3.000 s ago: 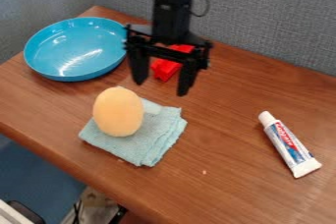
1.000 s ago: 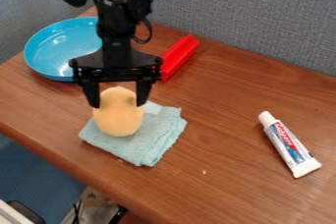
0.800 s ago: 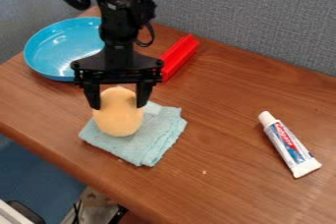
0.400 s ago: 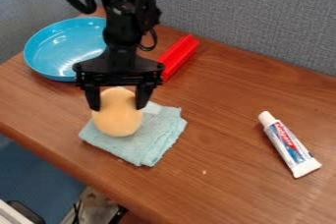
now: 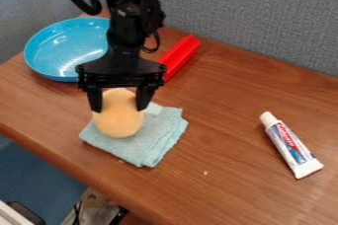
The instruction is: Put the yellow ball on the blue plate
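Note:
The yellow ball (image 5: 119, 118) is an egg-shaped yellow-orange thing resting on a pale teal folded cloth (image 5: 142, 135) near the table's front. My gripper (image 5: 119, 102) points down over it, open, with one black finger on each side of the ball's upper half. Whether the fingers touch the ball I cannot tell. The blue plate (image 5: 59, 46) lies at the back left of the table, with nothing on it; the arm covers its right rim.
A red block (image 5: 180, 54) lies behind the arm, partly hidden by it. A white toothpaste tube (image 5: 290, 142) lies at the right. The brown wooden table (image 5: 224, 111) ends close in front of the cloth.
Three seconds ago the gripper hung over the red block; it now straddles the ball. Over the last second it has barely shifted and its jaws have stayed wide.

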`<state>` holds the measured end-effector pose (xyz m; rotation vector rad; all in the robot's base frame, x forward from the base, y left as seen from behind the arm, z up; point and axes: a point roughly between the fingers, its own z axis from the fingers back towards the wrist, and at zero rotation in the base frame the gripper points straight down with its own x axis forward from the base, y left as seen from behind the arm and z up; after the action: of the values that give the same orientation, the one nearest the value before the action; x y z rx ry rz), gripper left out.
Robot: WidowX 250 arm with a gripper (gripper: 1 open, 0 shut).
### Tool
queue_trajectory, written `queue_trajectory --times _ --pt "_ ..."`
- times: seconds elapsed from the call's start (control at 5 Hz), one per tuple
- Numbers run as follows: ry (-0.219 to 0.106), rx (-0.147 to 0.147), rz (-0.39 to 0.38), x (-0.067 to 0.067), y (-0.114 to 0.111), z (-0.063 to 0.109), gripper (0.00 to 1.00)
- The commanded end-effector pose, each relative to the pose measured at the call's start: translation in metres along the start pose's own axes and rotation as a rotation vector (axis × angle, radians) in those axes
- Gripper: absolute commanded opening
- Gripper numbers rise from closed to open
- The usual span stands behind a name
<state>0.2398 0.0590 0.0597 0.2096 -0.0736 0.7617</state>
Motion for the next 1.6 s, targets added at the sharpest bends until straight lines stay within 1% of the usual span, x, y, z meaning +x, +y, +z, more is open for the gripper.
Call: queue_trajectory --times 0.0,0.8,1.4 --pt "-0.037 -0.001 -0.009 0.0075 -0.0041 0.0068 1.00" --pt "-0.044 0.025 0.009 0.0098 -0.0059 0.0091 1.00" --pt "-0.041 0.042 0.019 0.0112 -0.0066 0.0098 1.00"
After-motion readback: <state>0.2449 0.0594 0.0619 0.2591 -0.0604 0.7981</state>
